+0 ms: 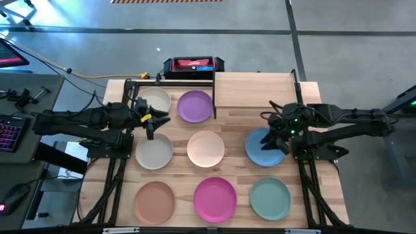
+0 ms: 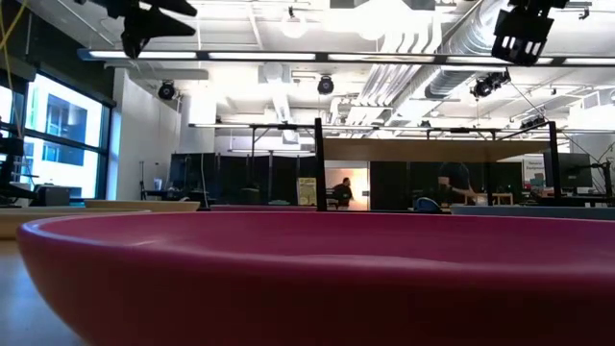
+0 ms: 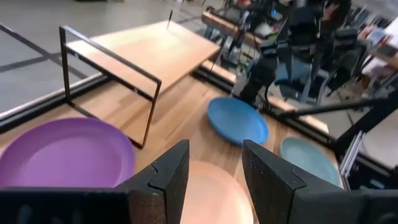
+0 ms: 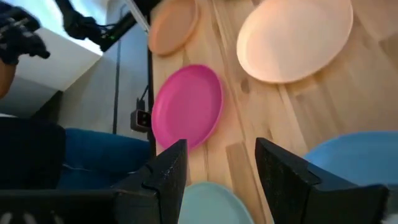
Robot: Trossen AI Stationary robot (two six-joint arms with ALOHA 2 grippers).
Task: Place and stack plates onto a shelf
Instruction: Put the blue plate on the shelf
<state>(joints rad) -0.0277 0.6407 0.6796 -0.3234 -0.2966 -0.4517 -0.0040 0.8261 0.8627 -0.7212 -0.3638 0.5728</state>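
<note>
Round shallow matte blue plate (image 1: 263,147) lies on the table just in front of the raised light-wood shelf (image 1: 253,89), under the right gripper (image 1: 281,132), jaws spread, empty. Left gripper (image 1: 148,123) also open, empty. Plate likely light, rigid, slick; take its rim.

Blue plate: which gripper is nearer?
Right. The right gripper hovers open over the blue plate, above its edge; the left gripper is open across the table, between the cream and grey-beige plates.

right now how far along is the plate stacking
Nothing is done: the shelf is bare and all eight plates lie on the table. Nothing is in hand; the left gripper and right gripper hover with open jaws. Every plate remains to be shelved.
</note>
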